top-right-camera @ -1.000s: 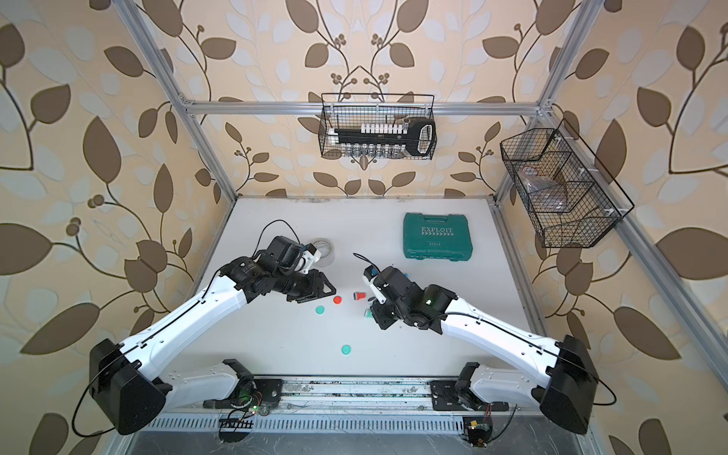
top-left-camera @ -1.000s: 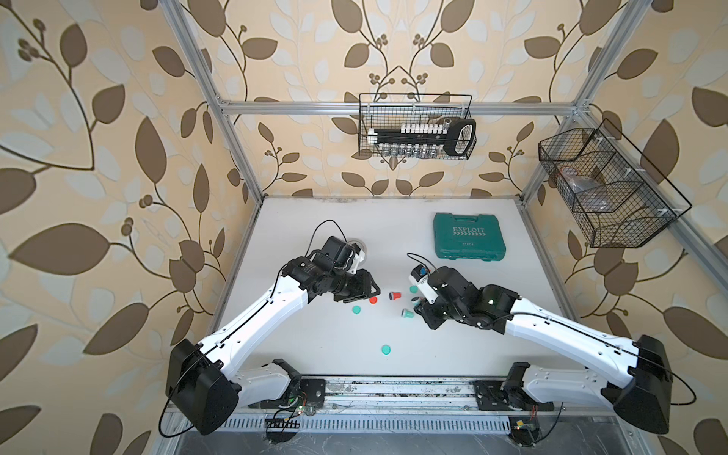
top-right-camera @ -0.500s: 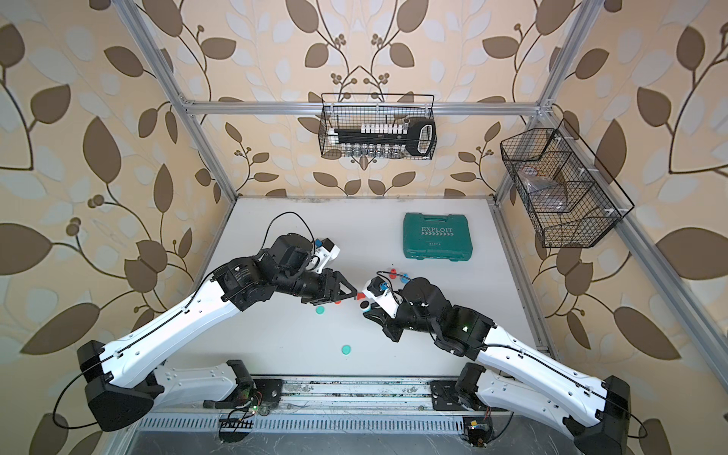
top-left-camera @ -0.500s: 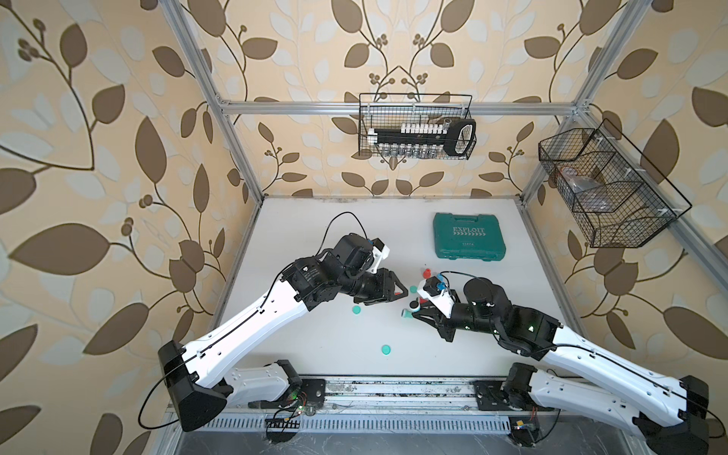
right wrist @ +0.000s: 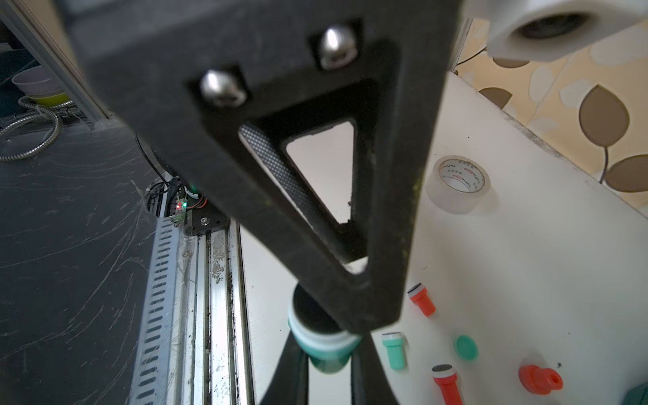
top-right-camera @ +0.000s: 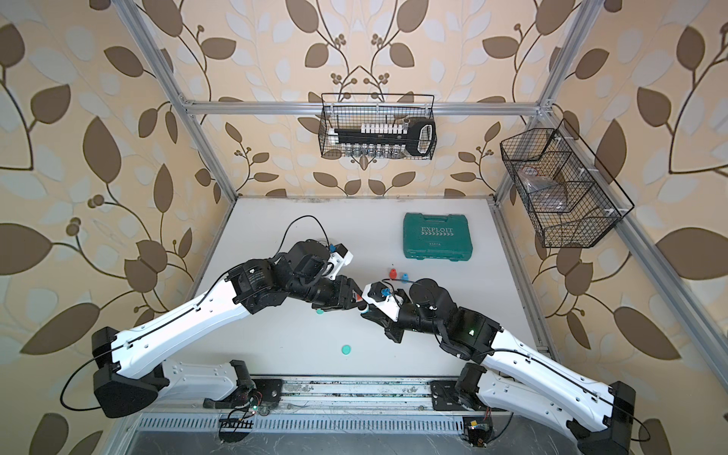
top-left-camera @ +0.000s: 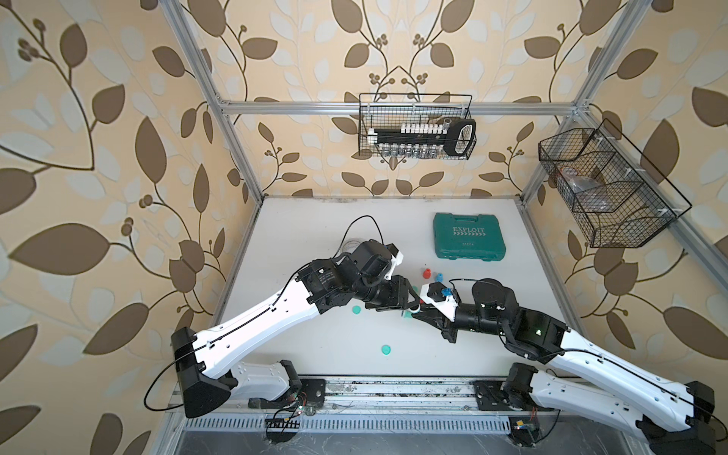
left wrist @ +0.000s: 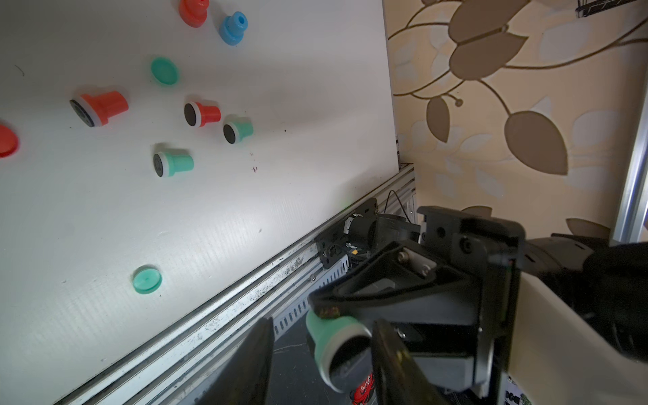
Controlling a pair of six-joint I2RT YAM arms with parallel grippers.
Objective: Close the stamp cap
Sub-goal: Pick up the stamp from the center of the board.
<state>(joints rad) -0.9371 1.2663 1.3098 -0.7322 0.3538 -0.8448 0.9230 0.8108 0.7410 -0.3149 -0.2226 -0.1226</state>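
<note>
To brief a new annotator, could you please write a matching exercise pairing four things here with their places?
1. teal plastic stamp with white ring
2. green plastic tool case
3. roll of clear tape
4. round teal plastic cap

A. alone on the white table, nearest its front edge
B. held off the table in the right gripper's jaws
C. lying shut at the table's far side
D. resting flat, core opening upward

Pairs: 1-B, 2-C, 3-D, 4-A
</note>
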